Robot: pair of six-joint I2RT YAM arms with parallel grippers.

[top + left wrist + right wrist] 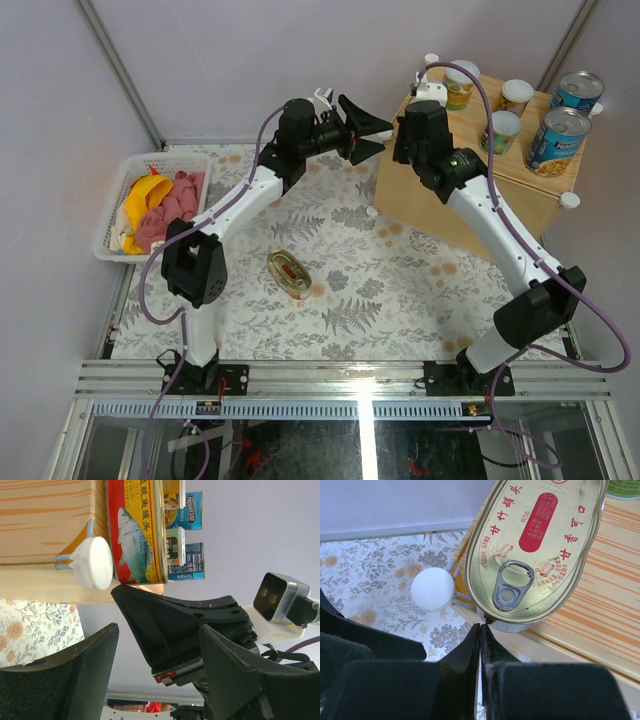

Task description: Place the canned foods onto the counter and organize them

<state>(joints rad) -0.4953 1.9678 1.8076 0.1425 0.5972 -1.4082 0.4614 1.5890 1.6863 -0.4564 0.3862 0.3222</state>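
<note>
While two blue cans, three small cans and one oval gold tin stand on the wooden box, a second oval tin lies on the tabletop. Right end effector is clenched on nothing; left end effector is released.

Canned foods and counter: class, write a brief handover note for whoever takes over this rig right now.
Left gripper: open, empty, near the counter's left corner.
Right gripper: shut, empty, tips at the oval gold tin on the counter's corner.
Done: six tins up: two blue-labelled cans, three small cans, that oval tin.
Left: the second oval tin lies on the floral table mat; place it, then tidy.
</note>
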